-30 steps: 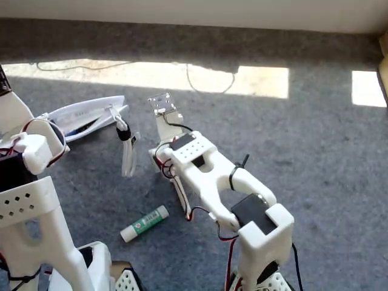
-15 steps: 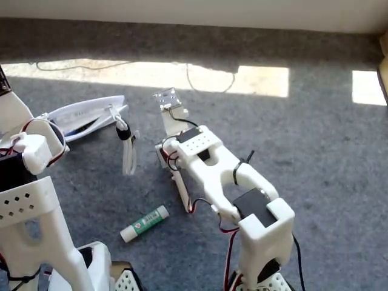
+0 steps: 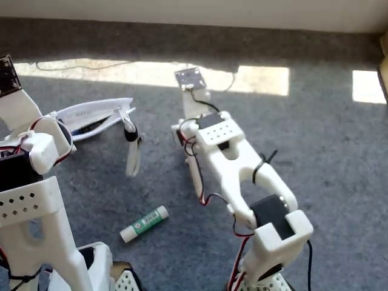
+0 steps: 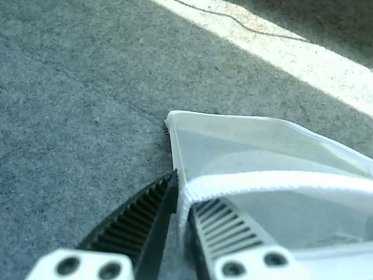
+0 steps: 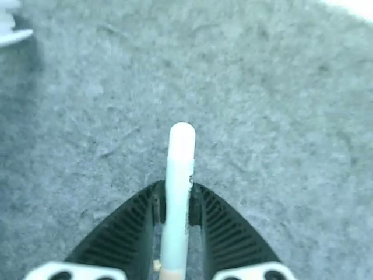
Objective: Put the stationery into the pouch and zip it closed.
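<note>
The white mesh pouch [image 3: 91, 114] lies on the grey carpet at the left, its mouth partly open. My left gripper [image 4: 182, 198] is shut on the pouch's [image 4: 262, 146] white rim near one corner. A white pen [image 5: 180, 146] sticks out forward from my right gripper [image 5: 175, 198], which is shut on it above bare carpet. In the high view the right arm [image 3: 227, 148] is at the centre, to the right of the pouch. A green-and-white glue stick [image 3: 144, 223] lies on the carpet in front, between the two arms.
The pouch's white strap with a black ring [image 3: 131, 154] trails toward the front. A thin cable [image 3: 206, 85] crosses the sunlit strip at the back. The left arm's bulky base [image 3: 36, 224] takes up the front left corner. Open carpet lies to the right.
The right arm has swung to the right and toward the back, away from the glue stick. The pouch and its strap have shifted slightly to the right.
</note>
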